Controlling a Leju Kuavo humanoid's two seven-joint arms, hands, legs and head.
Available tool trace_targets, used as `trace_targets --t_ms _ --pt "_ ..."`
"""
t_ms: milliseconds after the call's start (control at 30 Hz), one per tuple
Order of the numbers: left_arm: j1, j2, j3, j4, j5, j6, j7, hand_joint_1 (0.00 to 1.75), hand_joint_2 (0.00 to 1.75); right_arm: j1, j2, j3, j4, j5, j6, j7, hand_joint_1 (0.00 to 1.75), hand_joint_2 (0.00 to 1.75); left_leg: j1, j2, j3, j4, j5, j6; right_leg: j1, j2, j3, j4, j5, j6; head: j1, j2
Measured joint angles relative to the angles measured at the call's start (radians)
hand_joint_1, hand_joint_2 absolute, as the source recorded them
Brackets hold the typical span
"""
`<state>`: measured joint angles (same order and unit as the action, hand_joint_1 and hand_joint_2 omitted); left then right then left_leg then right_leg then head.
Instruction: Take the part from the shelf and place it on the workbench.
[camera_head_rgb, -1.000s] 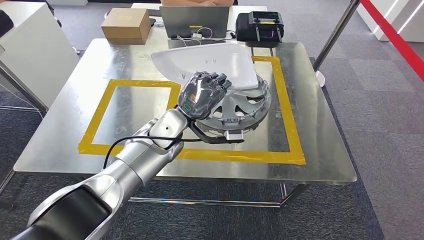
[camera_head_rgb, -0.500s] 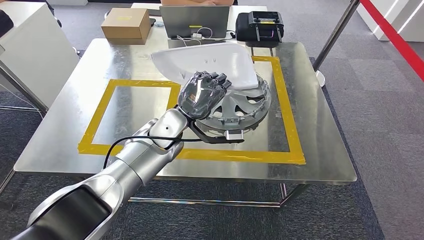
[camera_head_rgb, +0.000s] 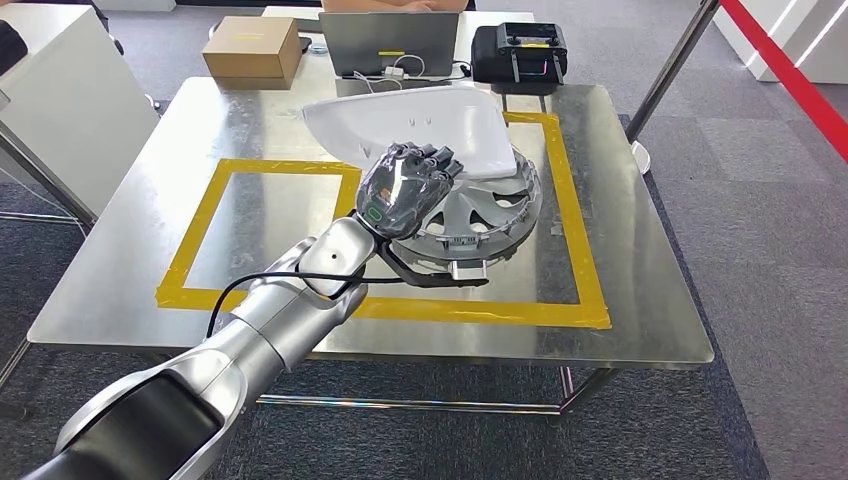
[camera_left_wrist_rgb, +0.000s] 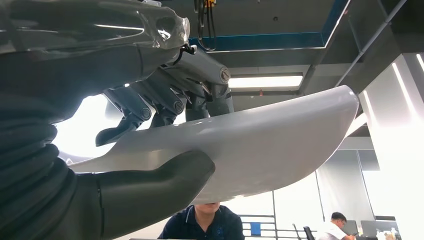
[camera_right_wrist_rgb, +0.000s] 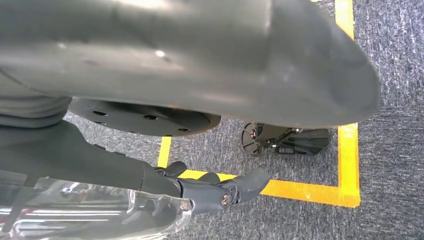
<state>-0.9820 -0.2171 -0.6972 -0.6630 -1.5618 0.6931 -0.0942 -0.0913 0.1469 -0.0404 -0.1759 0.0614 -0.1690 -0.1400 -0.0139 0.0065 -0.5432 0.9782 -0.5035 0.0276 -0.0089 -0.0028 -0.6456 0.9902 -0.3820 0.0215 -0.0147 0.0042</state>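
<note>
A white curved shell part (camera_head_rgb: 420, 120) lies tilted over a grey wheel cover (camera_head_rgb: 492, 205) inside the yellow tape square (camera_head_rgb: 190, 255) on the metal workbench (camera_head_rgb: 250, 110). My left hand (camera_head_rgb: 405, 185) grips the part's near edge. In the left wrist view the thumb (camera_left_wrist_rgb: 160, 182) presses one face of the white part (camera_left_wrist_rgb: 270, 145) and the fingers (camera_left_wrist_rgb: 200, 75) lie on the other. My right hand (camera_right_wrist_rgb: 200, 190) hangs over grey carpet, fingers stretched out with nothing in them.
A cardboard box (camera_head_rgb: 253, 48), a laptop (camera_head_rgb: 388, 42) and a black case (camera_head_rgb: 519, 48) stand along the far edge. A white cabinet (camera_head_rgb: 50, 100) is at the left, a slanted pole (camera_head_rgb: 670, 70) at the right. A person (camera_left_wrist_rgb: 200, 225) sits beyond the table.
</note>
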Motion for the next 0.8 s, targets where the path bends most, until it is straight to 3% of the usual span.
trace_targets --t_ms 800 --pt "0.000 0.000 0.000 0.000 0.000 0.000 0.000 1.75 1.75 0.000 0.000 0.000 0.000 0.000 0.000 0.000 0.00 0.00 0.000 0.000 0.000 0.000 0.000 0.000 0.000 0.000 0.000 0.000 0.000 0.000 0.000 0.000"
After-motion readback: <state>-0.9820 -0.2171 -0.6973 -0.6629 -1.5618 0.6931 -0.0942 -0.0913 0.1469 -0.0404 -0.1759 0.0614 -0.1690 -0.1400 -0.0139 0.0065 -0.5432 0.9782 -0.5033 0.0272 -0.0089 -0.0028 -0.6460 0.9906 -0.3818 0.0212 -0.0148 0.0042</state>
